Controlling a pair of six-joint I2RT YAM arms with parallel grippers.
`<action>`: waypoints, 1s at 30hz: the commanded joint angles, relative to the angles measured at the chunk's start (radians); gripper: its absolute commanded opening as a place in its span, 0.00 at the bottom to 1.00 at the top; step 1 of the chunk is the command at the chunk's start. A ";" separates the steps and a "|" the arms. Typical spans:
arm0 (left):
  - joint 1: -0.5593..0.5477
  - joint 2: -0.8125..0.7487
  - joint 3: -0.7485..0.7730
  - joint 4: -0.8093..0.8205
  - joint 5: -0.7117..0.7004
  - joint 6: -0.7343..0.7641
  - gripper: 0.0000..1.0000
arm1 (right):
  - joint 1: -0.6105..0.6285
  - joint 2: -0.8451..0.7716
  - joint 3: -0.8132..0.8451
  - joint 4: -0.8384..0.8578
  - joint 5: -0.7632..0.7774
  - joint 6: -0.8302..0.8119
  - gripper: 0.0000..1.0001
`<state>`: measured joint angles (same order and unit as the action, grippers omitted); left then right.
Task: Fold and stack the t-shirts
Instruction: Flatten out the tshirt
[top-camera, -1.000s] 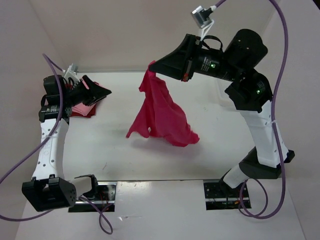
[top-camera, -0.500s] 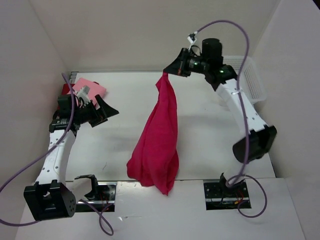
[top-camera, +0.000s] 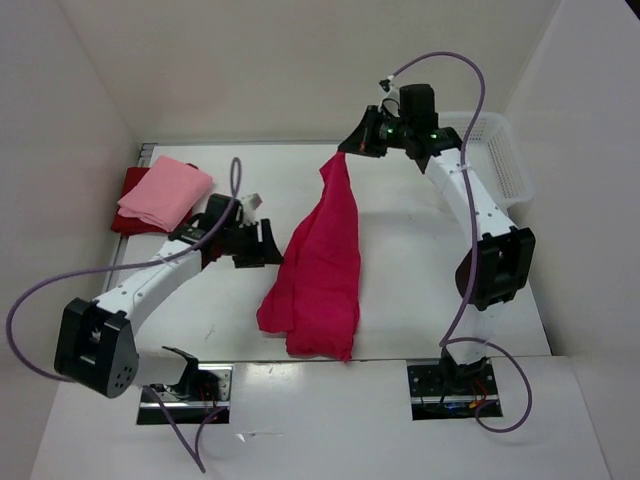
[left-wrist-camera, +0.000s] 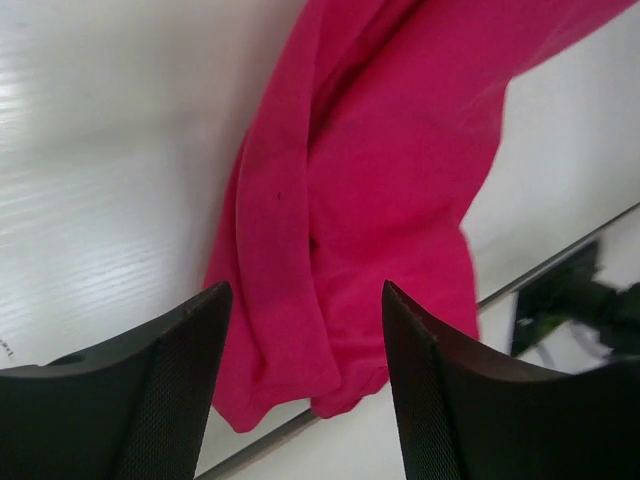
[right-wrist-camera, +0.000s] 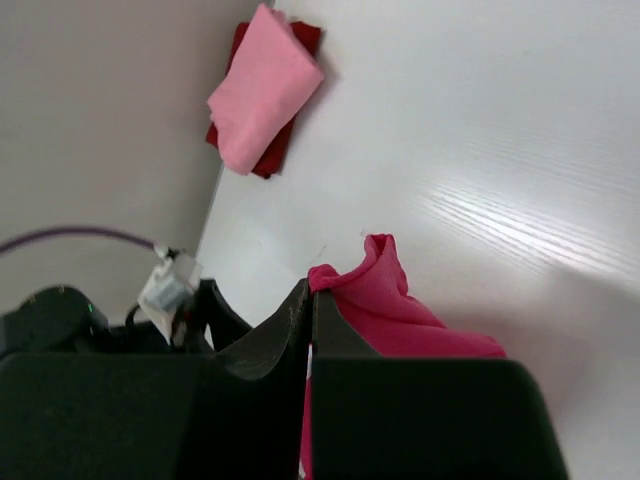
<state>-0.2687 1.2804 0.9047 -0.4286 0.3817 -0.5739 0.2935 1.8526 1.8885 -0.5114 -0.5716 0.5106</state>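
Note:
The bright magenta t-shirt (top-camera: 318, 260) hangs bunched from my right gripper (top-camera: 343, 153), which is shut on its top edge at the back of the table. The shirt's lower end trails toward the near table edge. In the right wrist view the jaws (right-wrist-camera: 312, 287) pinch a fold of this shirt (right-wrist-camera: 405, 312). My left gripper (top-camera: 268, 245) stands open just left of the shirt's middle, holding nothing. Its wrist view shows the shirt (left-wrist-camera: 380, 170) beyond the spread fingers (left-wrist-camera: 150, 390). The light pink t-shirt (top-camera: 165, 190) lies folded on the dark red t-shirt (top-camera: 124, 217) at the far left.
A white mesh basket (top-camera: 503, 160) stands at the back right beside the right arm. Walls close in the table on the left, back and right. The arm bases and their cables sit at the near edge.
My left arm has swung from the folded stack toward the middle, up to the magenta shirt. The right gripper moved back and the shirt now hangs long toward the near edge.

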 joint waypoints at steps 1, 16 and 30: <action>-0.144 0.057 0.054 -0.053 -0.170 0.077 0.69 | -0.057 -0.049 -0.078 0.066 0.013 -0.003 0.00; -0.356 0.258 0.060 -0.148 -0.282 0.085 0.54 | -0.125 -0.107 -0.218 0.109 0.003 0.017 0.00; -0.365 0.304 0.091 -0.130 -0.247 0.101 0.04 | -0.145 -0.125 -0.255 0.119 -0.019 0.017 0.00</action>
<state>-0.6300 1.5887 0.9504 -0.5659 0.1356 -0.4782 0.1562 1.7966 1.6474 -0.4500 -0.5720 0.5301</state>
